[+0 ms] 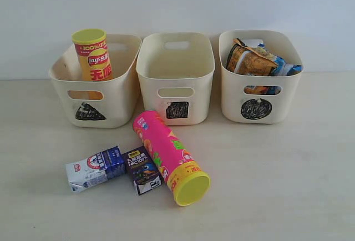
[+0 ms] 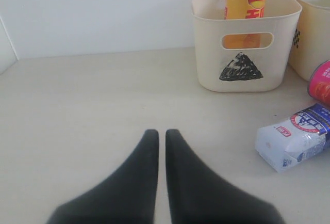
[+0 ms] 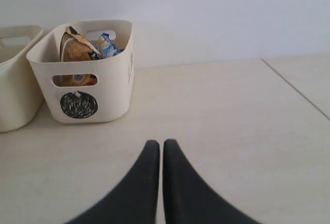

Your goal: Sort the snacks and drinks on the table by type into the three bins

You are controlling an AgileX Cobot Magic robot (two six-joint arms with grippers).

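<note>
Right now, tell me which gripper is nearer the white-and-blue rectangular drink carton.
Left. The carton lies close by the left gripper; the right gripper faces the circle-marked cream bin, carton out of view.

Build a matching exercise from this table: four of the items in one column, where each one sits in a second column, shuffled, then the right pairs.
Things
1. yellow-red chip tube
2. pink chip tube
3. orange bag
4. dark purple carton

Places
A. on the table, between the white-and-blue carton and the pink chip tube
B. standing in the triangle bin
C. in the circle bin
D. lying on its side on the table, in front of the square bin

Pairs: 1-B, 2-D, 3-C, 4-A
</note>
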